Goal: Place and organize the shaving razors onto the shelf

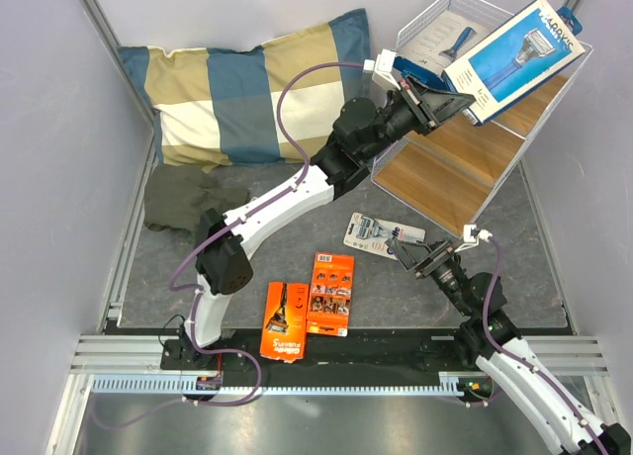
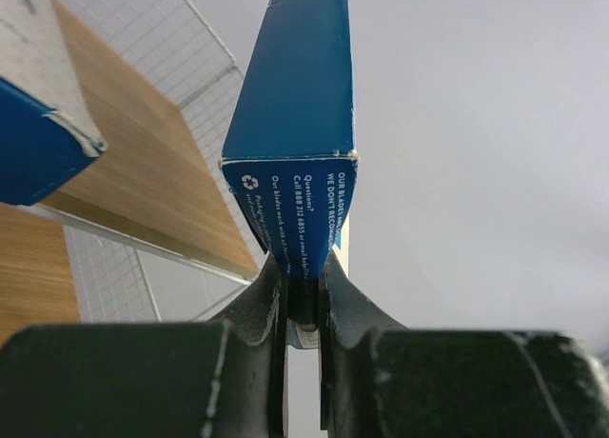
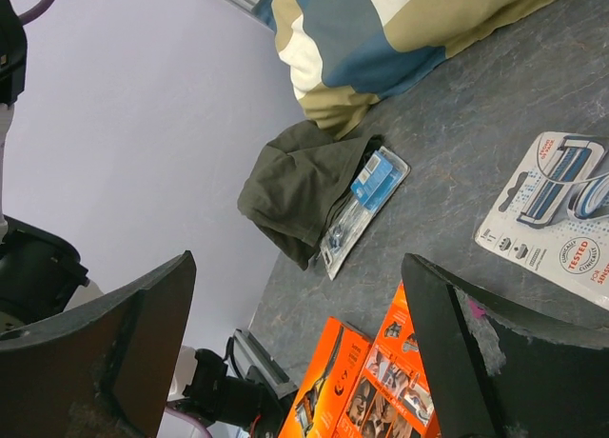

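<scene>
Pale lilac walls (image 1: 49,129) close in a dark grey tabletop (image 1: 396,297), with the shelf (image 1: 445,173) at its far right corner. The step in hand is stocking. The left gripper (image 1: 450,104) is raised against the shelf's upper wire tier, its jaws pinching the bottom edge of a blue box (image 1: 519,54). The left wrist view shows that box (image 2: 300,105) edge-on and upright between the closed jaws. Another pack (image 1: 442,38) already lies inside that tier.

The next move, as I judge it, is to open the left jaws just briefly and close them on the box again (a tilted release could tip it off the edge).

The right gripper (image 1: 408,245) hovers just in front of the shelf with jaws spread wide and empty, close to a clear blister pack (image 1: 368,231). Two orange cards (image 1: 307,312) lie further out from the shelf, touching each other.

A second blister pack (image 3: 366,205) shows only in the right wrist view, leaning on a dark green cloth (image 3: 304,195). From above, the left arm hides it. How the shelf's lower boards stand is hard to make out, and whether the box touches the wire I cannot tell.
</scene>
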`<state>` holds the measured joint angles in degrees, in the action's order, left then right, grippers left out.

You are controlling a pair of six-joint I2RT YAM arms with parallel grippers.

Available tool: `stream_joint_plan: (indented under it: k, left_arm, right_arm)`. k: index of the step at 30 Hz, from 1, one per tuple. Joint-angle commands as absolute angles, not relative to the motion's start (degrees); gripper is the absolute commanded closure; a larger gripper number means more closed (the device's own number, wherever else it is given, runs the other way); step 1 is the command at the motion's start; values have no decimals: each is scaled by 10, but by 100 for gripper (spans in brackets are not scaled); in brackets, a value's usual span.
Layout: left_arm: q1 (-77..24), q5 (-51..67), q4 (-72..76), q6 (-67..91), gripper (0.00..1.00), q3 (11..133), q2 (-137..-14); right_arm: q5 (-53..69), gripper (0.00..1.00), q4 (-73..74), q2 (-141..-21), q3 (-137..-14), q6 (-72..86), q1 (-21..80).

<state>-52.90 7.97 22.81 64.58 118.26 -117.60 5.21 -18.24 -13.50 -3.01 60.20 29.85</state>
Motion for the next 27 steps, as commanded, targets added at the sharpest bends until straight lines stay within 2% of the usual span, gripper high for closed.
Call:
stream_joint_plan:
  k: [1, 22, 27]
  left_arm:
    - [-547, 12, 256, 652, 98, 1239, -1182]
    - [-561, -75, 185, 664, 98, 1303, -1236]
    - [-563, -81, 166, 665, 89, 1306, -1237]
  right_arm:
    - [66, 2, -164, -112, -9, 604, 300]
    - [76, 2, -116, -76, -9, 597, 300]
    - [77, 2, -113, -74, -10, 597, 300]
